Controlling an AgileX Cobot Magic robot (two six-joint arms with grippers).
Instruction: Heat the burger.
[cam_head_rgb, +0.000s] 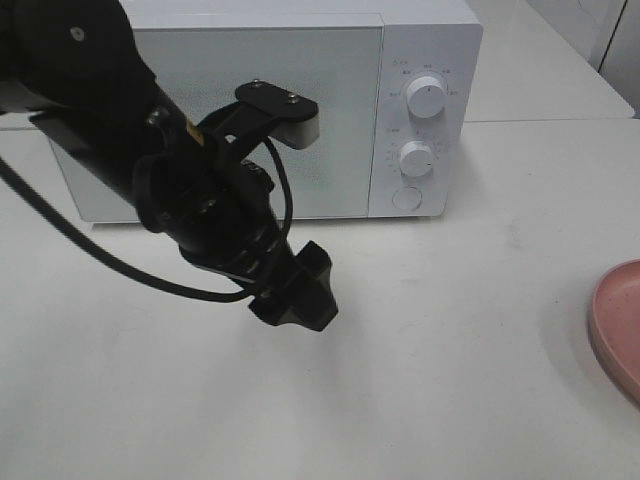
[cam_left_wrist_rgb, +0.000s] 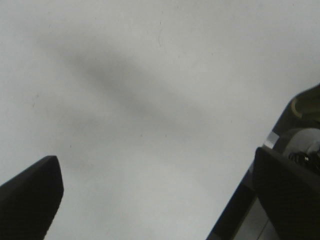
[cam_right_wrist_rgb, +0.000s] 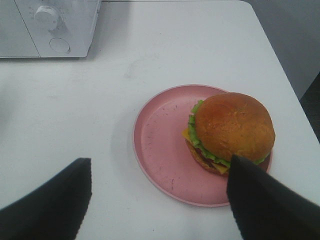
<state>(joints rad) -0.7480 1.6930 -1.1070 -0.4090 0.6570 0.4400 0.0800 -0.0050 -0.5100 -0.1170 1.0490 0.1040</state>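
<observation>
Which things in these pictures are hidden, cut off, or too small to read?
- Burger: absent from the exterior high view; only the pink plate rim enters there, cut by the right edge.
- Microwave door: partly covered by the left arm; whether there is a handle cannot be told.
- Dial labels: too small to read.
- Left gripper: the exterior high view hides its jaws; the left wrist view shows them apart.
- Right gripper: out of sight in the exterior high view; the right wrist view shows its fingertips.

Lab-style tabletop: white table (cam_head_rgb: 450, 380), microwave (cam_head_rgb: 300, 110), no kitchen fittings.

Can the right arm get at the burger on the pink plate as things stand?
Probably yes. The right gripper hangs above the table with jaws apart, and the burger sits uncovered on the pink plate just ahead of it. Nothing lies between them.
</observation>
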